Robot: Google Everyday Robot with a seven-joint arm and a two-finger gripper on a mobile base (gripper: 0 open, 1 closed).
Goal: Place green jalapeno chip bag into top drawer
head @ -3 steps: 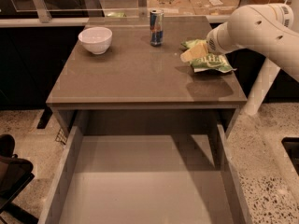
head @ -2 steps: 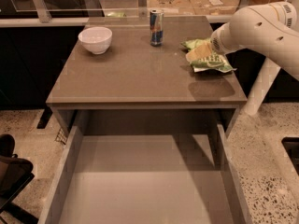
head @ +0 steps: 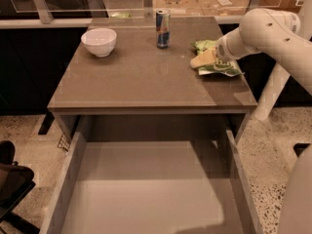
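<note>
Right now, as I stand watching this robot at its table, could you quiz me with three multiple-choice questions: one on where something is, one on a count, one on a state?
1. Where is the gripper?
A) At the green jalapeno chip bag, on the right side of the table
B) Down inside the drawer
C) Over the bowl

2. How many things lie on the table?
A) Two
B) Three
C) Five

3. The top drawer is:
A) Pulled open
B) Pushed shut
C) Taken out and lying on the floor

Answers:
1 A, since the arm reaches in from the right and ends at the bag.
2 B, since only the white bowl, the can and the bag are there.
3 A, since its bottom and side walls show in front of the table.
</note>
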